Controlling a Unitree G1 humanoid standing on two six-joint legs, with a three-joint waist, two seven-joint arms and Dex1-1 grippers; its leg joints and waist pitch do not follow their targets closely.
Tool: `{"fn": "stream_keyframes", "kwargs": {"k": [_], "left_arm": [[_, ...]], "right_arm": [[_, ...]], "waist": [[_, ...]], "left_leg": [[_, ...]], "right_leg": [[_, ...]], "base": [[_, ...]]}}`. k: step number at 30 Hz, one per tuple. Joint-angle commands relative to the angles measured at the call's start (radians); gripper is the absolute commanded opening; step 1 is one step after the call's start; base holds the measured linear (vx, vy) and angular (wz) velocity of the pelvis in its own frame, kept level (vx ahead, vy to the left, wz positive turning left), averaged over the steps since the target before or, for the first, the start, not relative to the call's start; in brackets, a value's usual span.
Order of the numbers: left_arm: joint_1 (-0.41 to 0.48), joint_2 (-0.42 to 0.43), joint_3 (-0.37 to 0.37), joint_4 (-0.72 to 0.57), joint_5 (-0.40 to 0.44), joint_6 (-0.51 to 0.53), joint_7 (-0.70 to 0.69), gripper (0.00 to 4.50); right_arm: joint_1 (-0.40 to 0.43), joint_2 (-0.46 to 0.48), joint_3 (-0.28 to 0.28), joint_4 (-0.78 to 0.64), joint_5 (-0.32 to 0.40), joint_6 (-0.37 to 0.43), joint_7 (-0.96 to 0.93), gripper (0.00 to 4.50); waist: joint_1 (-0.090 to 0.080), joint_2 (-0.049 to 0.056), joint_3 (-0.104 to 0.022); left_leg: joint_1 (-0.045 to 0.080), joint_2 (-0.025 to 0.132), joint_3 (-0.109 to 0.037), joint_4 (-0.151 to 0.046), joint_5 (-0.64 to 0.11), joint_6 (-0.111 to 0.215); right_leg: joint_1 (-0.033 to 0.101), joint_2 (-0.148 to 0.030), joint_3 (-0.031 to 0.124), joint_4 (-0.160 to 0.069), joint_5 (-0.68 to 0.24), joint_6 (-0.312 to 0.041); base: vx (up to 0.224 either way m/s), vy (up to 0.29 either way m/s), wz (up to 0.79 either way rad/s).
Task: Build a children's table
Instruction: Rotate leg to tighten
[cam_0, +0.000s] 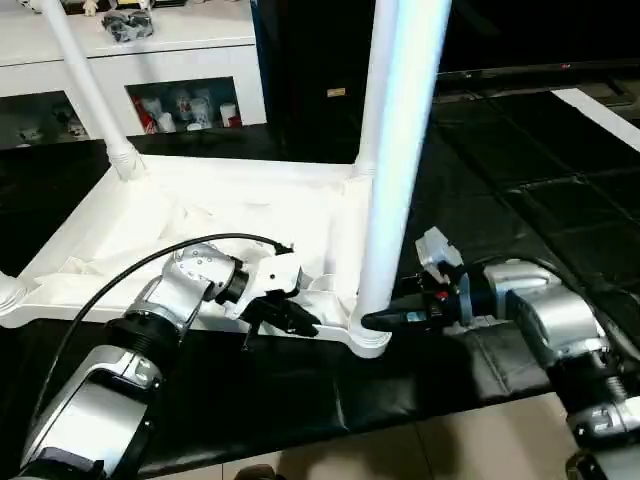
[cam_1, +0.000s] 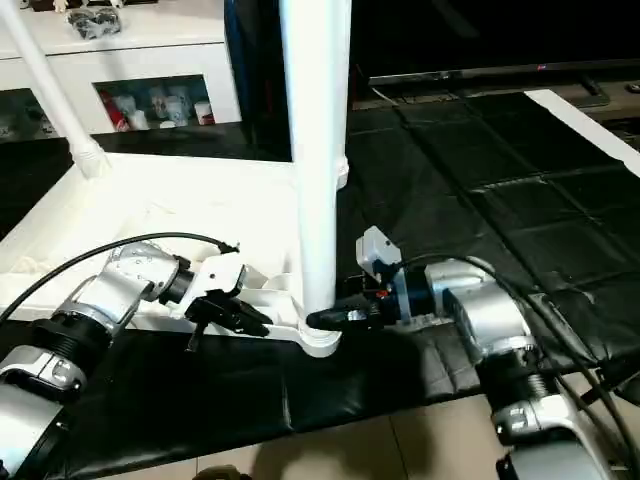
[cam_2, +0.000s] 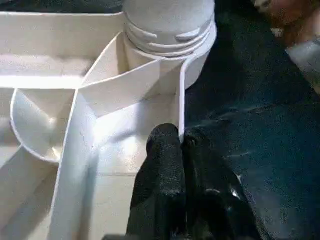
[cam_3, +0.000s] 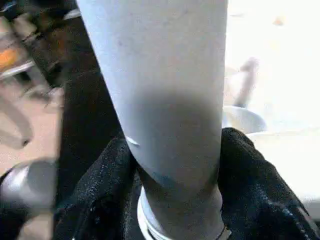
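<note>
White plastic everywhere: the table top (cam_0: 150, 225) lies upside down on a black mat (cam_0: 300, 385), ribbed underside up. At its near edge the left gripper (cam_2: 181, 145) is pinched tight on the thin rim wall, one finger (cam_2: 162, 165) inside the rim and the other outside over the mat, just beside the near right corner socket. A leg (cam_0: 395, 150) stands upright in that socket, its threaded collar seated at the corner. The right gripper (cam_0: 385, 320) comes in level from the right and has its fingers (cam_3: 250, 180) wrapped around the base of that leg, touching it on both sides, so it's closed on the leg at about half width. Farther back, another leg (cam_0: 85, 85) rises tilted from the far left corner. Behind the top sits a white cabinet (cam_0: 130, 45) with glass-fronted shelves.
</note>
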Motion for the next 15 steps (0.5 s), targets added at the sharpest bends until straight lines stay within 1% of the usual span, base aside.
{"fn": "stream_keyframes", "kwargs": {"k": [1,2,3,4,5,6,7,8,9,10,11,12,13,14,15], "left_arm": [[-0.039,-0.065,0.029,0.014,0.004,0.081,0.159,0.00],[-0.050,-0.080,0.035,0.023,0.007,0.101,0.196,0.00],[-0.050,-0.080,0.035,0.023,0.007,0.101,0.196,0.00],[-0.067,-0.105,0.046,0.037,0.006,0.139,0.245,0.00],[-0.084,-0.128,0.058,0.051,0.004,0.168,0.293,0.00],[-0.105,-0.155,0.073,0.069,-0.001,0.204,0.350,0.00],[-0.124,-0.179,0.085,0.085,-0.005,0.231,0.398,0.00],[-0.126,-0.182,0.086,0.087,-0.006,0.234,0.403,0.00],[-0.148,-0.210,0.103,0.107,-0.006,0.249,0.482,0.00],[-0.166,-0.229,0.118,0.123,-0.008,0.258,0.539,0.00],[-0.174,-0.239,0.127,0.127,-0.009,0.265,0.569,0.00],[-0.174,-0.239,0.127,0.127,-0.009,0.265,0.569,0.00],[-0.186,-0.251,0.140,0.130,-0.007,0.269,0.601,0.00],[-0.188,-0.254,0.144,0.129,-0.005,0.266,0.603,0.00],[-0.188,-0.256,0.146,0.127,-0.003,0.265,0.601,0.00]], "right_arm": [[-0.003,0.107,0.001,0.003,-0.010,0.035,-0.194,2.00],[-0.010,0.135,-0.002,0.021,-0.027,0.042,-0.255,2.00],[-0.010,0.135,-0.002,0.021,-0.027,0.042,-0.255,2.00],[-0.025,0.181,-0.010,0.052,-0.046,0.050,-0.345,1.99],[-0.042,0.221,-0.016,0.080,-0.060,0.062,-0.418,1.99],[-0.063,0.262,-0.021,0.111,-0.080,0.068,-0.498,1.99],[-0.087,0.298,-0.023,0.145,-0.099,0.070,-0.570,1.99],[-0.089,0.301,-0.024,0.149,-0.101,0.071,-0.577,1.99],[-0.130,0.347,-0.041,0.202,-0.105,0.066,-0.658,1.99],[-0.162,0.375,-0.053,0.244,-0.108,0.055,-0.711,1.99],[-0.175,0.389,-0.060,0.262,-0.112,0.050,-0.739,1.99],[-0.175,0.389,-0.060,0.262,-0.112,0.050,-0.739,1.99],[-0.199,0.404,-0.059,0.297,-0.140,0.017,-0.786,1.99],[-0.202,0.408,-0.058,0.302,-0.149,0.003,-0.790,1.99],[-0.202,0.413,-0.063,0.305,-0.150,-0.008,-0.786,1.99]], "waist": [[-0.012,-0.009,-0.070],[-0.020,-0.007,-0.068],[-0.025,-0.008,-0.068],[-0.031,0.007,-0.064],[-0.048,0.000,-0.056],[-0.054,0.000,-0.056],[-0.072,0.004,-0.053],[-0.083,0.002,-0.059],[-0.087,0.002,-0.062],[-0.094,0.004,-0.061],[-0.095,0.005,-0.063],[-0.097,0.006,-0.064],[-0.099,-0.002,-0.069],[-0.098,0.001,-0.070],[-0.098,0.002,-0.070]], "left_leg": [[0.006,0.020,0.000,-0.067,-0.177,0.034],[0.009,0.016,-0.002,-0.070,-0.195,0.016],[0.011,0.014,-0.003,-0.070,-0.202,0.010],[0.015,0.012,-0.005,-0.071,-0.224,0.004],[0.013,0.006,-0.005,-0.073,-0.261,-0.005],[0.018,0.005,-0.008,-0.074,-0.281,-0.013],[0.025,-0.001,-0.009,-0.070,-0.315,-0.018],[0.026,-0.003,-0.012,-0.070,-0.310,-0.009],[0.012,0.000,-0.014,-0.076,-0.275,0.008],[0.010,0.001,-0.015,-0.078,-0.268,0.011],[0.014,0.000,-0.013,-0.075,-0.273,0.011],[0.018,0.000,-0.013,-0.074,-0.273,0.010],[0.013,0.005,-0.010,-0.076,-0.226,0.027],[0.010,0.006,-0.011,-0.076,-0.214,0.031],[0.008,0.006,-0.010,-0.076,-0.210,0.035]], "right_leg": [[0.061,-0.060,0.050,-0.084,-0.340,-0.144],[0.059,-0.060,0.048,-0.092,-0.404,-0.124],[0.060,-0.061,0.047,-0.095,-0.428,-0.114],[0.057,-0.061,0.046,-0.101,-0.470,-0.099],[0.058,-0.056,0.037,-0.111,-0.526,-0.079],[0.058,-0.058,0.033,-0.114,-0.555,-0.070],[0.054,-0.056,0.026,-0.126,-0.601,-0.053],[0.060,-0.056,0.023,-0.130,-0.588,-0.049],[0.073,-0.056,0.025,-0.125,-0.532,-0.053],[0.070,-0.053,0.024,-0.123,-0.511,-0.061],[0.066,-0.054,0.024,-0.124,-0.513,-0.067],[0.065,-0.056,0.027,-0.124,-0.502,-0.075],[0.069,-0.054,0.037,-0.111,-0.395,-0.113],[0.070,-0.055,0.037,-0.105,-0.368,-0.125],[0.071,-0.054,0.038,-0.103,-0.351,-0.132]], "base": [[0.000,0.000,0.00],[0.000,0.000,0.00],[0.000,0.000,0.00],[0.000,0.000,0.00],[0.000,0.000,0.00],[0.000,0.000,0.00],[0.000,0.000,0.00],[0.000,0.000,0.00],[0.000,0.000,0.00],[0.000,0.000,0.00],[0.000,0.000,0.00],[0.000,0.000,0.00],[0.000,0.000,0.00],[0.000,0.000,0.00],[0.000,0.000,0.00]]}}
